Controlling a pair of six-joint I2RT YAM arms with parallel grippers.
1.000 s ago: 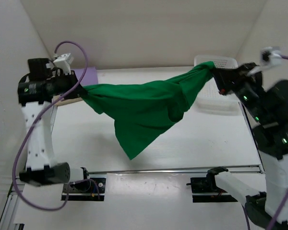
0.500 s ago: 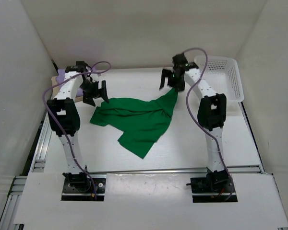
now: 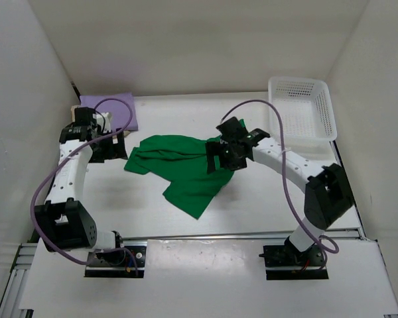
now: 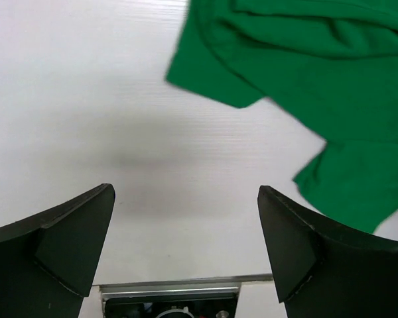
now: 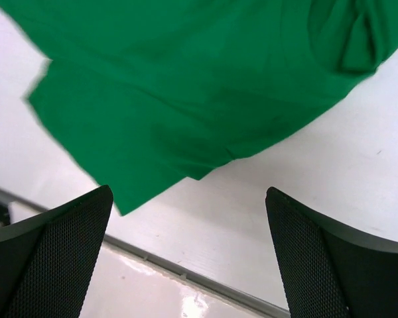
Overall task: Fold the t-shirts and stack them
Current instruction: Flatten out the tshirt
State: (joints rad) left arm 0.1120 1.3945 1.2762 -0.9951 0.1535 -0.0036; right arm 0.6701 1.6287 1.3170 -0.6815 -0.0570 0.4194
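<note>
1 green t-shirt (image 3: pixel 176 165), right edge hidden

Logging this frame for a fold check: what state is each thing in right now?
green t-shirt: unfolded, lying crumpled, not held.
purple t-shirt: folded flat, far left corner.
tan t-shirt: folded, under the purple t-shirt.
basket: upright, far right corner.
left gripper: jaws open, holding nothing.
right gripper: jaws open, holding nothing.

Shirts: three, one green shirt (image 3: pixel 186 169), one purple shirt (image 3: pixel 116 106), one tan shirt
White basket (image 3: pixel 298 86): one
Robot arms: two, left arm (image 3: pixel 66 179), right arm (image 3: pixel 285 162)
Grippers: two, left gripper (image 4: pixel 184 192), right gripper (image 5: pixel 189 192)
Purple cables (image 3: pixel 252 103): two
Table (image 3: pixel 119 205): one
</note>
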